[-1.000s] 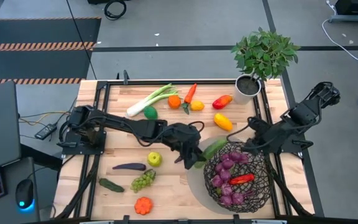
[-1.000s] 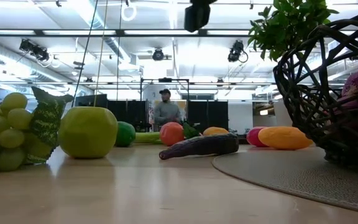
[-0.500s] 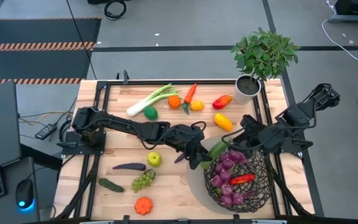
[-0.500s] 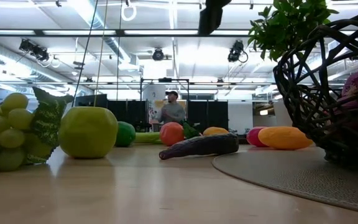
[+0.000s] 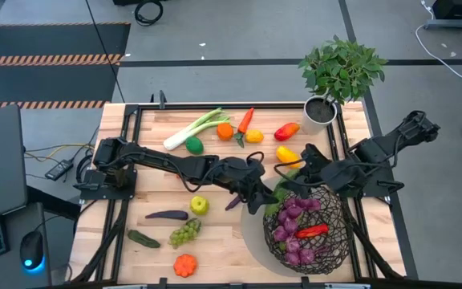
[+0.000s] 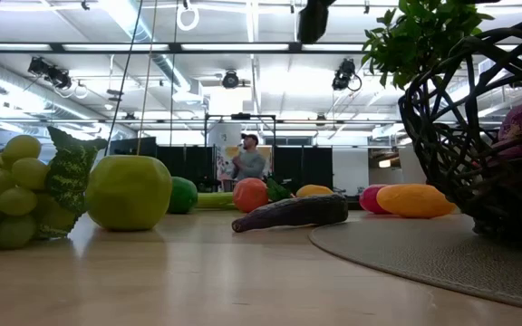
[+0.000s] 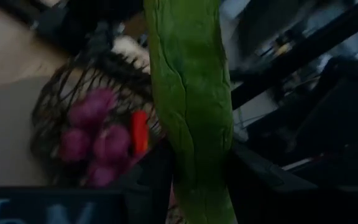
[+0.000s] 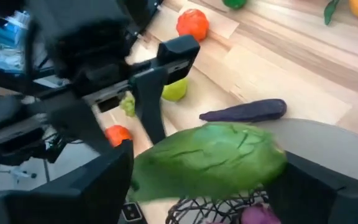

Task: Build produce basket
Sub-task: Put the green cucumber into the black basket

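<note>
Here the left pincer (image 5: 261,198) is clamped on a long green cucumber (image 5: 283,187), holding it in the air just over the far-left rim of the basket (image 5: 307,229), which sits on a round grey mat (image 5: 251,234) at the front right of the desk (image 5: 155,189). The right pincer (image 5: 301,163) has come in beside the cucumber's far end with its fingers spread wide on either side of it; in the right wrist view the green body lies between them, not yet pinched.

The cucumber looks like a light, stiff toy, smooth-skinned with shallow veins, so I'd judge it slippery along its length; a grip across the thick middle should hold better than one near a tapered tip. The basket is dark woven wire, open mesh and bowl-shaped, already carrying purple pieces (image 5: 293,215) and a red pepper (image 5: 312,230). It seems rigid but light, so a nudge on the rim could shift it.

Loose on the wooden desk lie a leek (image 5: 192,128), an orange (image 5: 225,131), a green apple (image 5: 199,205), pale grapes (image 5: 184,233), a purple eggplant (image 5: 167,215) and a small pumpkin (image 5: 184,265).
</note>
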Available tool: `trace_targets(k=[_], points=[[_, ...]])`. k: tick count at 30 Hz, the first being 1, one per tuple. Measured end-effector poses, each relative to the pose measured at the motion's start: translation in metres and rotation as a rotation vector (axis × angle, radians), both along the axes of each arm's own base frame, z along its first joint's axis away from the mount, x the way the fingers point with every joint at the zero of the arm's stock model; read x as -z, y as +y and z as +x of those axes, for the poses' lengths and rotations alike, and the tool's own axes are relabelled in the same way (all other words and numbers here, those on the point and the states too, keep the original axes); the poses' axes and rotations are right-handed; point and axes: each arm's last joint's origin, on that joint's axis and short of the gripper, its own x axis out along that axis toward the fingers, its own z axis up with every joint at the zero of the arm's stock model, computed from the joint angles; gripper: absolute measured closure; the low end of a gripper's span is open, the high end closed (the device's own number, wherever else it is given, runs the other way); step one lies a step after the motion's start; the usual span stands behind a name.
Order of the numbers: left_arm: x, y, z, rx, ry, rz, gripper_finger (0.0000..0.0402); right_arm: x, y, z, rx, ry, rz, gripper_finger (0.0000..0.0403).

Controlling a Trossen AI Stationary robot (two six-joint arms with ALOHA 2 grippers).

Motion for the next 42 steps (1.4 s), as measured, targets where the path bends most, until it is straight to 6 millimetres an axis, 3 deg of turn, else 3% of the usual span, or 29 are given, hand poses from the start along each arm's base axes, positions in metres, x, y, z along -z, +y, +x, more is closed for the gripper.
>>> trace_targets(k=[5, 10, 15, 21, 30, 36, 42], points=[[-0.005, 0.003, 0.002, -0.01, -0.046, -0.036, 0.0271, 0.002, 0.002, 0.009, 0.009, -0.016, 0.008, 0.0047], [-0.005, 0.005, 0.002, -0.014, -0.046, -0.04, 0.0271, 0.002, 0.003, 0.011, 0.008, -0.019, 0.009, 0.0065], [-0.002, 0.009, 0.002, -0.051, -0.006, -0.051, 0.0266, 0.004, 0.003, 0.01, -0.005, 0.007, 0.011, 0.0137], [0.002, 0.02, -0.001, -0.079, 0.067, -0.042, 0.0214, 0.012, 0.003, 0.003, -0.074, 0.127, 0.019, 0.0233], [-0.007, 0.049, -0.019, -0.021, 0.196, -0.028, 0.0153, 0.019, 0.01, -0.01, -0.233, 0.331, 0.176, 0.0222], [-0.017, 0.059, -0.034, -0.004, 0.238, 0.03, 0.0156, 0.022, 0.022, -0.021, -0.289, 0.446, 0.311, 0.0186], [-0.01, 0.064, -0.052, 0.011, 0.412, 0.121, 0.0169, 0.025, 0.025, -0.031, -0.272, 0.513, 0.28, 0.0153]])
